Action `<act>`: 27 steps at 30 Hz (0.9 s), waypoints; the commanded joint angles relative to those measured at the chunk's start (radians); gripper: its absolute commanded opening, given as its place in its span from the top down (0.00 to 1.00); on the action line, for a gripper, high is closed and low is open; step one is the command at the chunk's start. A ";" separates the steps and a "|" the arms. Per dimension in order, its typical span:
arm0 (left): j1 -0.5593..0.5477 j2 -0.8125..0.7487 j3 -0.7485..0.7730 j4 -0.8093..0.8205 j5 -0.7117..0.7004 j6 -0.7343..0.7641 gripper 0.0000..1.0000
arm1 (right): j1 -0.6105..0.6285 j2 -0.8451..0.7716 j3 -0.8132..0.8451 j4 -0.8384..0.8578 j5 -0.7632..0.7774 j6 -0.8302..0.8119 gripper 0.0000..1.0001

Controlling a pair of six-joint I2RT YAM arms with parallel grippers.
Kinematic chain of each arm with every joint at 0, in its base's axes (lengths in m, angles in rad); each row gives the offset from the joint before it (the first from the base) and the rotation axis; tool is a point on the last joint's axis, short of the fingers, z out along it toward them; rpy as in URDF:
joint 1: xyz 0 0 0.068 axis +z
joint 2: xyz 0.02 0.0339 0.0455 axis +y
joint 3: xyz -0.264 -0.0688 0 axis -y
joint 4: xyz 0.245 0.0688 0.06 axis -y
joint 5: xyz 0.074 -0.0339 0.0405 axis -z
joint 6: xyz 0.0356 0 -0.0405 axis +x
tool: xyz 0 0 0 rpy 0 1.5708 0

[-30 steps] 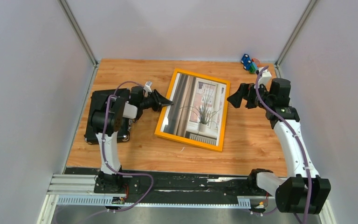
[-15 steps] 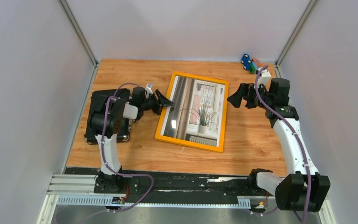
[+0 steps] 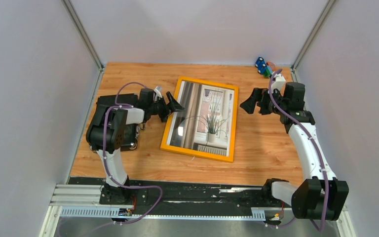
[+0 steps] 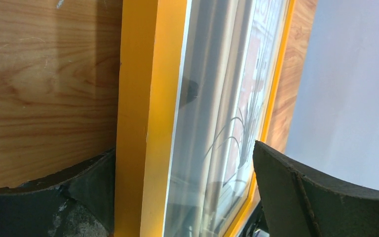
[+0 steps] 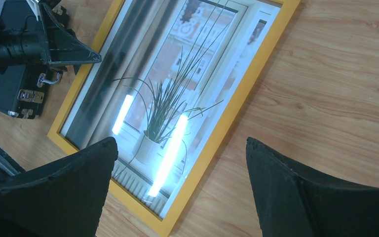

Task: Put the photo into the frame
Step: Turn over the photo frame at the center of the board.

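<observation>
while the left gripper (image 3: pixel 170 105) and right gripper (image 3: pixel 249 104) gape, the photo (image 3: pixel 205 118) lies inside the frame (image 3: pixel 197 153).

Place: I saw a robot lab cell.
Walls: plain grey panels (image 3: pixel 24 98) boxed the left, top and right.
Bottom edge: metal rail (image 3: pixel 76 193) carried both arm bases (image 3: pixel 112 191).

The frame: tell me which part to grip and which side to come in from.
Take the frame by its left long rail, near mid-length, coming in low from the left, where the open left gripper sits. It lies flat on the table with the photo filling the pane, so likely only the thin outer rails offer an edge to pinch.
</observation>
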 commanded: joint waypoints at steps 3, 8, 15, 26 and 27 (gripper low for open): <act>-0.010 -0.003 0.013 -0.271 -0.161 0.152 0.00 | -0.004 0.009 0.038 0.040 0.010 -0.010 0.00; -0.026 -0.003 0.046 -0.341 -0.208 0.234 0.00 | -0.004 0.008 0.034 0.041 0.011 -0.013 0.00; -0.027 -0.017 0.073 -0.409 -0.288 0.311 0.00 | -0.006 -0.004 0.023 0.041 0.014 -0.018 0.00; -0.068 -0.023 0.124 -0.517 -0.355 0.368 0.00 | -0.006 0.003 0.027 0.041 0.005 -0.016 0.00; -0.072 -0.021 0.126 -0.519 -0.354 0.370 0.00 | -0.007 0.001 0.025 0.041 0.006 -0.017 0.00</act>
